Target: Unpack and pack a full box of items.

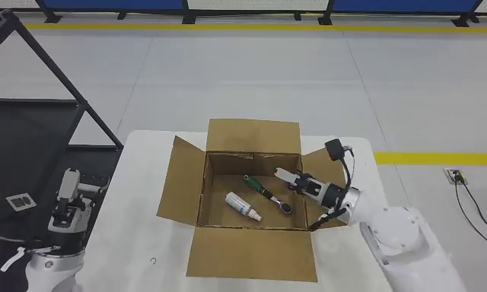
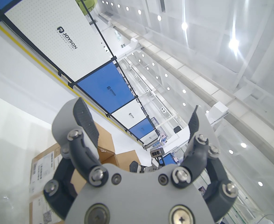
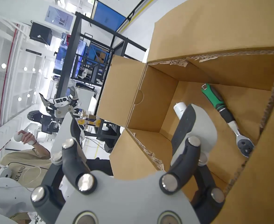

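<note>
Right pincer (image 3: 130, 115), spread, near ratchet (image 3: 226, 116).

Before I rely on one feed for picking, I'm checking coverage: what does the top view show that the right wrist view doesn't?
Top view adds: the white table, and the white bottle at full length; the wrist view catches just its end behind a finger. Right wrist view adds: torn cardboard edges and a closer look at the drive head of the ratchet. Both: the open box, the green-handled ratchet lying inside, and the open right gripper over its right part.

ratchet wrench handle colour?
Green with black; the ratchet wrench handle shows best in the right wrist view.
</note>
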You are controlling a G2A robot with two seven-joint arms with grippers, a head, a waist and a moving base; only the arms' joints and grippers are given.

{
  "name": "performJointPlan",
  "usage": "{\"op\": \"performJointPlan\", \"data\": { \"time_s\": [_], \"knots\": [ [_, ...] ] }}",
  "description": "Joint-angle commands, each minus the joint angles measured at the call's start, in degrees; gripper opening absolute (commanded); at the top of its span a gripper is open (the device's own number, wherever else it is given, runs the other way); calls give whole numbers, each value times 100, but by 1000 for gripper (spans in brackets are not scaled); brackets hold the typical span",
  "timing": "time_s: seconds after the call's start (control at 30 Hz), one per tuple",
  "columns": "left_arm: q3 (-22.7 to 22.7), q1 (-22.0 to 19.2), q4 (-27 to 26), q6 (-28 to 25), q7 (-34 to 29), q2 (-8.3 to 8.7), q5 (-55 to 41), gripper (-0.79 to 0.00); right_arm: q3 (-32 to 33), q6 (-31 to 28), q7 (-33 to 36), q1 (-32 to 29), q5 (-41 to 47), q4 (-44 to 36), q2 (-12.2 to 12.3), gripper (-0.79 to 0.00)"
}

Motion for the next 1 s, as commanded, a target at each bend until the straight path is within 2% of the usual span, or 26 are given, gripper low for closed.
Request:
{"op": "performJointPlan", "data": {
  "time_s": [0.0,0.4,0.5,0.63,0.83,0.97],
  "knots": [
    [-13,31,6,-10,-15,-1,-66,0,-43,32,-12,46,3,47,-8,0],
    [-13,31,6,-10,-15,-1,-66,0,-43,32,-12,46,3,47,-8,0],
    [35,27,-27,78,-72,4,-17,0,-257,-327,253,124,-68,33,-24,0],
    [67,-44,29,259,-21,7,-27,0,-816,-760,1258,857,-804,307,-55,0],
    [-137,39,90,314,-114,18,-353,0,-1877,-249,2278,2151,-1841,1064,-258,0],
    [-276,148,113,277,-196,22,-598,0,-2595,-313,2611,2868,-2261,1737,-477,0]
  ]
}}
